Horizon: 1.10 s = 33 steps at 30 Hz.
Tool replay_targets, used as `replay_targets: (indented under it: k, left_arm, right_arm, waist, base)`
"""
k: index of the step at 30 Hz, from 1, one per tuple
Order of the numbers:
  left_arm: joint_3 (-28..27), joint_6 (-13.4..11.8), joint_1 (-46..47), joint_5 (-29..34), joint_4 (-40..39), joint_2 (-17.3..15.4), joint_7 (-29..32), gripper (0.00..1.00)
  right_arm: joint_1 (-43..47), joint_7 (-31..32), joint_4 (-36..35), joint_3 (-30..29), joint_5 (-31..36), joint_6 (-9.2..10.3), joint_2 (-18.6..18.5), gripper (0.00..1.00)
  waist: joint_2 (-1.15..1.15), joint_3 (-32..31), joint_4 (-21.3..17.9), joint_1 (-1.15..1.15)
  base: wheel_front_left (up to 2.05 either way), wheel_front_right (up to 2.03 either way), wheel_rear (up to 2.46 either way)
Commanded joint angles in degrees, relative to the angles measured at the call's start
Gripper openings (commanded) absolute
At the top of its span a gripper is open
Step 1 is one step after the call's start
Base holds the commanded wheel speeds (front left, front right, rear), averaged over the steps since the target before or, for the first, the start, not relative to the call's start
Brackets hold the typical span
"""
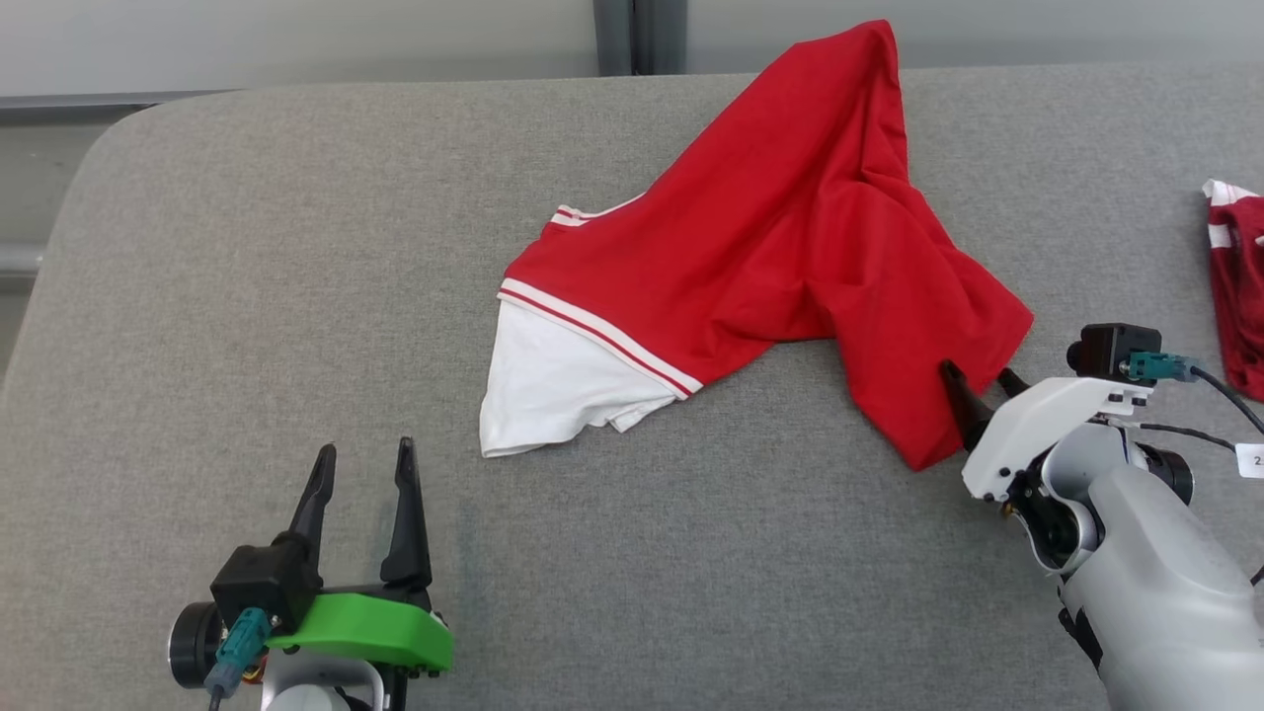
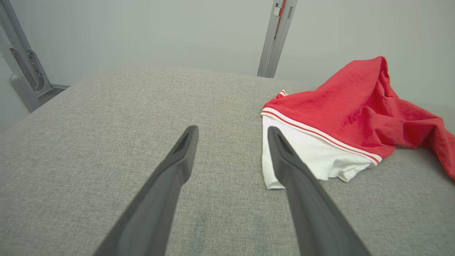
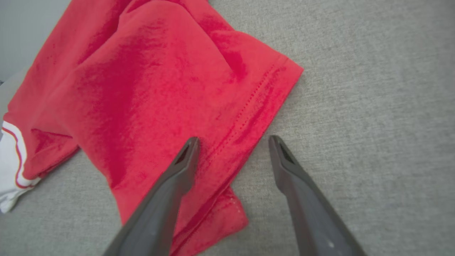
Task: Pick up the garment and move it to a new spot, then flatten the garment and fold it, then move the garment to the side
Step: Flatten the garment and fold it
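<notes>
The garment point(image 1: 780, 247) is a red shirt with a white sleeve and red-and-white trim, lying crumpled on the grey cushion point(image 1: 296, 247), its far end draped over the back edge. My right gripper point(image 1: 983, 380) is open just over the garment's near right hem; in the right wrist view one finger point(image 3: 185, 160) lies above the red cloth point(image 3: 160, 89) and the other over bare fabric, right gripper point(image 3: 233, 142) holding nothing. My left gripper point(image 1: 363, 459) stands open at the lower left, apart from the garment. From the left wrist, the left gripper point(image 2: 233, 133) points near the white sleeve point(image 2: 312, 156).
A second red-and-white cloth point(image 1: 1239, 286) lies at the right edge of the cushion. Behind the cushion a grey wall with a metal post point(image 2: 277, 35) rises. The cushion's left corner point(image 1: 109, 158) is rounded, with a drop beyond it.
</notes>
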<state>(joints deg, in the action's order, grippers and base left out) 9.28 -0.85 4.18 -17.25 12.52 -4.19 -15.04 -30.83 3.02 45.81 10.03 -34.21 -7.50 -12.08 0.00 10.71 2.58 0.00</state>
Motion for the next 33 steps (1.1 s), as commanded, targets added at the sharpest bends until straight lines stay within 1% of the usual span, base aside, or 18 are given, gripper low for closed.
replay_targets:
  k: [1, 2, 4, 5, 6, 8, 11, 15, 20, 23, 25, 28, 29, 33]
  left_arm:
    - [0.0, -0.1, 1.1, -0.1, 0.1, -0.2, -0.1, 1.00]
    - [0.0, 0.0, 1.2, -0.1, 0.1, -0.2, -0.1, 1.00]
    - [0.1, -0.1, 1.3, -0.2, 0.3, -0.1, -0.1, 1.00]
    - [0.1, -0.1, 1.4, -0.2, 0.3, -0.1, -0.1, 1.00]
    - [0.0, -0.1, 1.5, -0.3, 0.3, -0.1, -0.1, 1.00]
    - [-0.1, -0.1, 1.6, -0.3, 0.4, -0.1, -0.1, 1.00]
    - [-0.4, -0.3, 1.3, -0.3, 0.3, -0.1, -0.2, 1.00]
    - [-0.7, -0.5, 0.5, -0.3, 0.0, 0.0, -0.2, 1.00]
    - [-0.7, -0.4, 0.1, -0.3, -0.2, 0.1, -0.2, 1.00]
    - [-0.3, -0.1, 0.7, -0.2, -0.2, 0.2, -0.2, 1.00]
    - [0.1, 0.2, 1.3, -0.1, 0.0, 0.3, -0.2, 1.00]
    - [0.4, 0.2, 1.8, -0.3, 0.2, 0.4, -0.2, 1.00]
    - [0.3, 0.1, 1.7, -0.4, 0.3, 0.4, -0.2, 1.00]
    - [-0.3, -0.1, 1.0, -0.5, 0.4, 0.5, -0.2, 1.00]
  right_arm:
    - [-0.9, 0.4, 0.9, 0.2, -0.4, 0.01, 0.3, 1.00]
    - [-1.4, 0.7, 1.6, 0.5, -0.5, 0.01, 0.4, 0.82]
    - [-2.0, 1.3, 3.0, 0.8, -1.0, 0.01, 0.7, 0.39]
    - [-2.2, 1.5, 3.3, 1.0, -1.1, 0.01, 0.8, 0.33]
    - [-2.5, 1.2, 3.5, 1.4, -1.1, 0.01, 0.7, 0.16]
    - [-3.2, 0.0, 3.2, 2.2, -0.5, 0.01, 0.0, 0.00]
    - [-4.0, -2.6, 1.4, 3.7, 1.5, 0.01, -2.0, 0.00]
    - [-4.9, -5.0, -3.4, 5.0, 2.9, 0.01, -4.4, 0.00]
    - [-6.1, -2.0, -10.6, 3.9, 2.0, 0.01, -7.4, 0.00]
    - [-7.6, 0.5, -11.8, 1.6, 3.0, 0.01, -8.8, 0.00]
    - [-8.8, 1.9, -11.4, -0.3, 3.4, 0.01, -8.6, 0.00]
    - [-10.2, 3.1, -12.1, -1.4, 3.9, 0.01, -7.8, 0.00]
    - [-10.2, 3.7, -12.8, -1.5, 3.5, 0.01, -7.2, 0.00]
    - [-7.7, 5.7, -17.3, 0.2, 2.6, 0.01, -6.7, 0.00]
  waist:
    - [0.00, 0.6, 0.8, 0.00]
    - [0.00, 0.8, 1.0, 0.00]
    - [0.00, 0.9, 1.3, 0.00]
    - [0.00, 0.9, 1.5, 0.00]
    - [0.00, 0.9, 1.6, 0.00]
    - [0.00, 0.9, 1.7, 0.00]
    - [0.00, 0.7, 1.6, 0.00]
    - [0.00, 0.5, 1.2, 0.00]
    - [0.00, 0.5, 0.7, 0.00]
    - [0.00, 1.1, 0.9, 0.00]
    - [0.00, 1.5, 1.4, 0.00]
    - [0.00, 1.9, 2.5, 0.00]
    - [0.00, 1.9, 2.7, 0.00]
    - [0.00, 1.4, 3.1, 0.00]
  base:
    - [0.00, 0.00, 0.00]
    - [0.00, 0.00, 0.00]
    - [0.00, 0.00, 0.00]
    - [0.00, 0.00, 0.00]
    - [0.00, 0.00, 0.00]
    - [0.00, 0.00, 0.00]
    - [0.00, 0.00, 0.00]
    - [0.00, 0.00, 0.00]
    - [0.00, 0.00, 0.00]
    - [0.00, 0.00, 0.00]
    - [0.00, 0.00, 0.00]
    - [0.00, 0.00, 0.00]
    - [0.00, 0.00, 0.00]
    - [0.00, 0.00, 0.00]
